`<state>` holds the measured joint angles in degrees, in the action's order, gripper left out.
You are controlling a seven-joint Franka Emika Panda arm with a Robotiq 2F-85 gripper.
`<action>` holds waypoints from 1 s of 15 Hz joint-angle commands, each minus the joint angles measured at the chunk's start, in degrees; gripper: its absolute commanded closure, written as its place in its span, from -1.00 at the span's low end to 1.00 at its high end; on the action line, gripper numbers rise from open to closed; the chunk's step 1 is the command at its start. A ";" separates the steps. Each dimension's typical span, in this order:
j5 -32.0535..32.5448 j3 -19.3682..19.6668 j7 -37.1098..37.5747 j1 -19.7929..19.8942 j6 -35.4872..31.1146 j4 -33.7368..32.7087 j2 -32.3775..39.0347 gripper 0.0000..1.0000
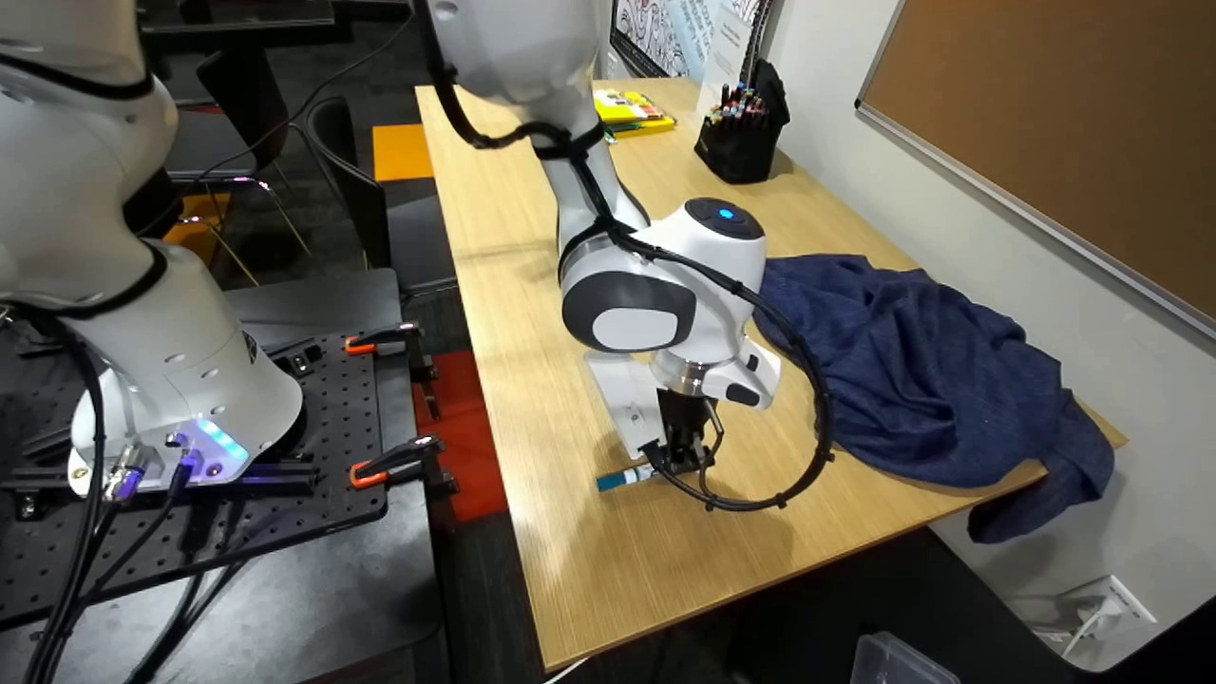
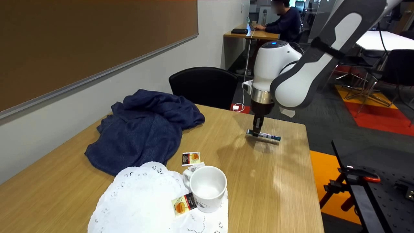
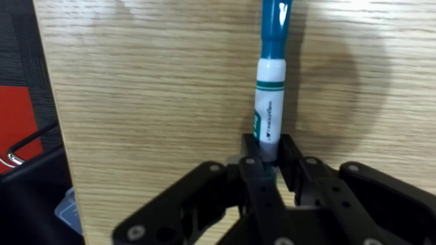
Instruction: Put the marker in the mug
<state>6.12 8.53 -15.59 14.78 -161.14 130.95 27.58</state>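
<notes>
The marker [image 3: 270, 102] is white with a teal cap end. In the wrist view my gripper [image 3: 268, 146] is shut around its far end, and the cap points away from the jaws. In both exterior views the marker [image 2: 270, 137] [image 1: 625, 477] lies nearly level in the gripper [image 2: 257, 131] [image 1: 686, 458], close over the table with a shadow under it. The white mug [image 2: 208, 187] stands upright at the near part of the table in an exterior view, its handle toward the cloth, well apart from the gripper. The mug does not show in the wrist view.
A crumpled navy cloth [image 2: 142, 129] lies along the wall side. A white doily [image 2: 139, 200] and tea packets [image 2: 183, 204] [image 2: 191, 159] lie beside the mug. A black pen container [image 1: 736, 142] and yellow packs [image 1: 632, 112] stand farther along the table [image 1: 608, 589].
</notes>
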 commanded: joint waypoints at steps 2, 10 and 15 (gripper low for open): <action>1.12 1.96 5.94 -4.01 4.28 4.98 -11.24 0.90; 6.47 1.10 16.32 -9.02 17.06 3.51 -24.24 0.90; 5.04 -2.63 18.34 -10.79 20.37 2.67 -28.06 0.90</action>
<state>11.11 7.64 -0.01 5.09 -143.14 133.77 2.05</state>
